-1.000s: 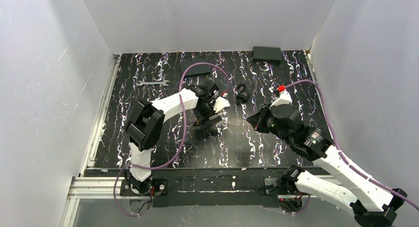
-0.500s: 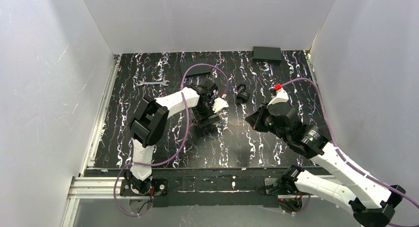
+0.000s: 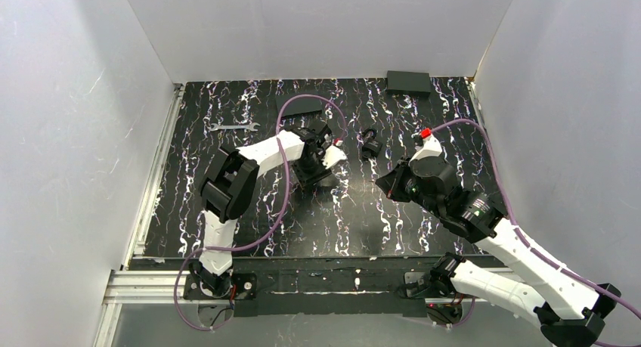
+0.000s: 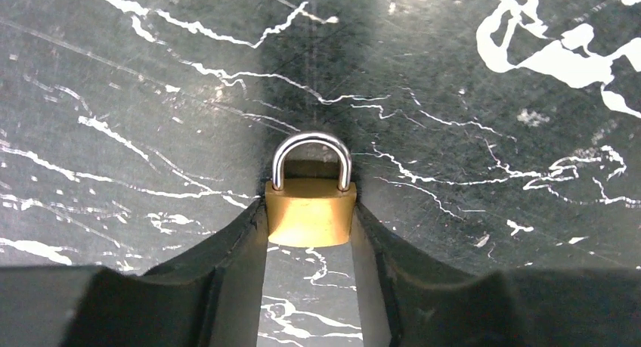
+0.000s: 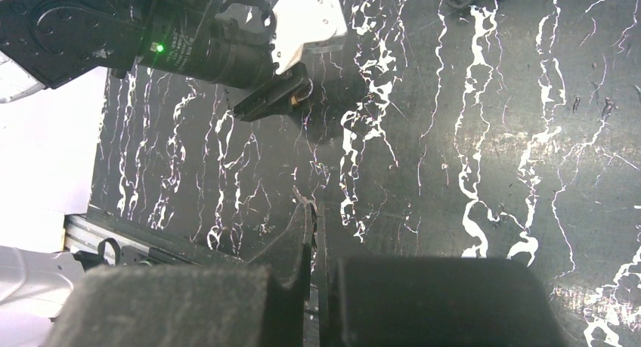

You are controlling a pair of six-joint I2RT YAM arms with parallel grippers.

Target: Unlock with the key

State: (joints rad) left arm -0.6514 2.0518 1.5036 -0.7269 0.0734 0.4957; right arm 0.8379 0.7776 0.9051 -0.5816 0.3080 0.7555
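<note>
A small brass padlock with a silvery shackle (image 4: 308, 215) is clasped across its body by the left gripper (image 4: 310, 208), whose black fingers (image 4: 242, 245) are set partway closed and laid flush against both brass flanks; whether the lock rests on the black white-veined table (image 4: 491, 233) or is lifted clear cannot be told. The lock's long axis is lined up with those fingers, the shackle pointed away from the wrist, so the keyhole end is judged to be turned back between the fingers, where it is hidden. From the right gripper (image 5: 314, 211) the clasped lock is seen ahead and to the left, well apart; its fingers are pressed fully together, and whether the tiny black-headed key is pinched there cannot be told, nor is the key made out on the table. The insertion is judged to depend on the right gripper being carried leftward, blade along the lock's axis. Farther out, a small dark object (image 3: 370, 144) is seen between the two grippers, and a silver flat open-ended wrench (image 3: 231, 125) beyond the left one
</note>
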